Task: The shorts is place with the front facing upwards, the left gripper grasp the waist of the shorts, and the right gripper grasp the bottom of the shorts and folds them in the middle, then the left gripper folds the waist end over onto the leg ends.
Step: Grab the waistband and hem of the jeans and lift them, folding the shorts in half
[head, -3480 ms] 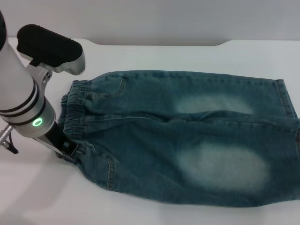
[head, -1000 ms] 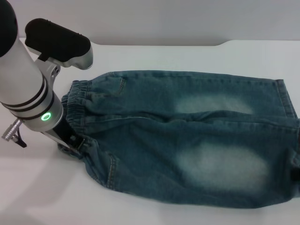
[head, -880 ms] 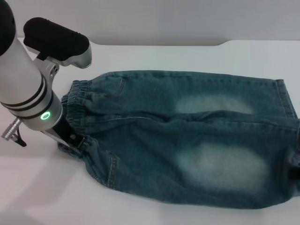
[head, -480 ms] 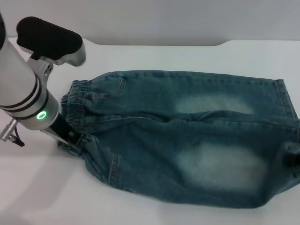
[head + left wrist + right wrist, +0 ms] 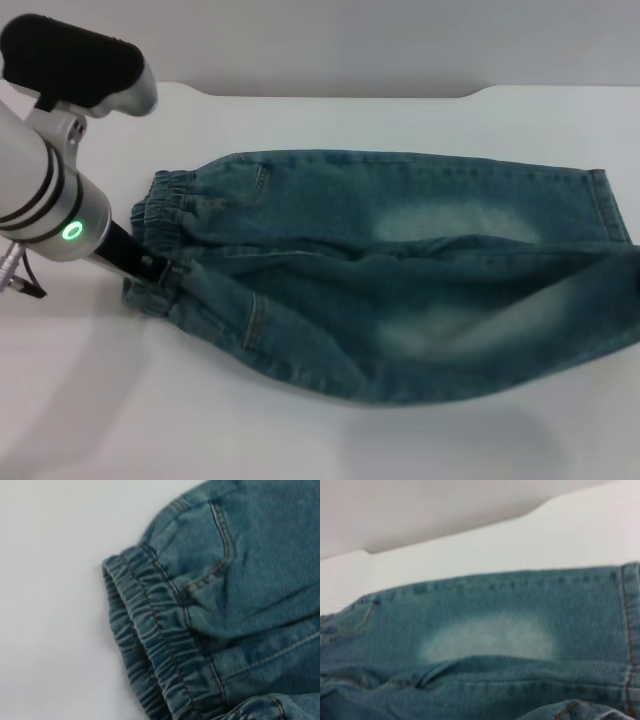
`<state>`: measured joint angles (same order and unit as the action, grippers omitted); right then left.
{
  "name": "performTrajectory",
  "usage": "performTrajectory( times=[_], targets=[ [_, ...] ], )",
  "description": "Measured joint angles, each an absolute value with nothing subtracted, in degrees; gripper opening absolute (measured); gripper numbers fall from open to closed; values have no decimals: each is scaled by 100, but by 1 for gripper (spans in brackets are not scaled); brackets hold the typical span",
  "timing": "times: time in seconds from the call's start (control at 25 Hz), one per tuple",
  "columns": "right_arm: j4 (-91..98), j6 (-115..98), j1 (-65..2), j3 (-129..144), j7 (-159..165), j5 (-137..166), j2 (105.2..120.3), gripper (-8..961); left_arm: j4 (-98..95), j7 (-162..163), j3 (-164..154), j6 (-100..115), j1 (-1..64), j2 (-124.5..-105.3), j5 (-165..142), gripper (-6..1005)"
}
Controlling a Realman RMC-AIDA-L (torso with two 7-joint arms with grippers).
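The teal denim shorts lie lengthwise on the white table, with the gathered waist at the left. The far leg's hem lies flat at the right. My left gripper is shut on the near corner of the waist, which it holds a little off the table. The near leg is raised and drawn in toward the far leg, casting a shadow on the table; its hem runs off the head view's right edge. The left wrist view shows the waistband close up. The right wrist view shows the far leg and its hem. The right gripper is out of view.
The white table ends at a stepped back edge against a grey wall. Bare tabletop lies in front of the shorts and to their left, under my left arm.
The near side of the shorts has lifted off the table and pulled in toward the far leg. My left arm moved left and back, holding the waist corner. The dark gripper at the right edge has left the view.
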<state>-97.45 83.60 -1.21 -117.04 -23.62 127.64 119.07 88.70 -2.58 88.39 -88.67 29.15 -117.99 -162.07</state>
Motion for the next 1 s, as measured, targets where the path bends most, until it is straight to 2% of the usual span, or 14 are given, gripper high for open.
performTrajectory(
  times=[1.0],
  targets=[
    [-9740,6380,131,-11967,-3487,11934,11942,16,9485,-320,8971,-7167,2435,-11795,-16187,42]
  ],
)
